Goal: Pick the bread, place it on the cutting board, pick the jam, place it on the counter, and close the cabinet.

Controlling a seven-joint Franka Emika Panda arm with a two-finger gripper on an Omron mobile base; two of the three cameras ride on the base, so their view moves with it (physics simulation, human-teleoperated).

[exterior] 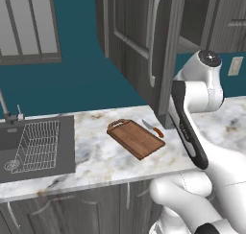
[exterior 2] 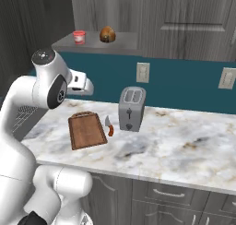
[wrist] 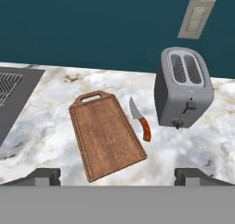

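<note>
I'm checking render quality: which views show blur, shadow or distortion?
Left base view: soft, the board edges slightly blurred. Right base view: dim cabinet shelf, yet jam and bread readable. Hand view: sharp, the toaster leans from wide-angle distortion, with soft shadows.

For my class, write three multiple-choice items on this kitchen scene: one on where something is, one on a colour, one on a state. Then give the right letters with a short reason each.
1. Where is the bread?
A. on the cutting board
B. on the open cabinet's shelf beside the jam
C. in the sink

2. What colour is the knife's handle?
A. orange-red
B. blue
C. white

3. What is the state of the cutting board?
A. bare
B. holding the jam
C. standing against the wall

Answers: 
1 B, the bun sits on the cabinet shelf right of the jam. 
2 A, the knife lies beside the board with an orange-red handle. 
3 A, the board lies flat on the counter with nothing on it.
</note>
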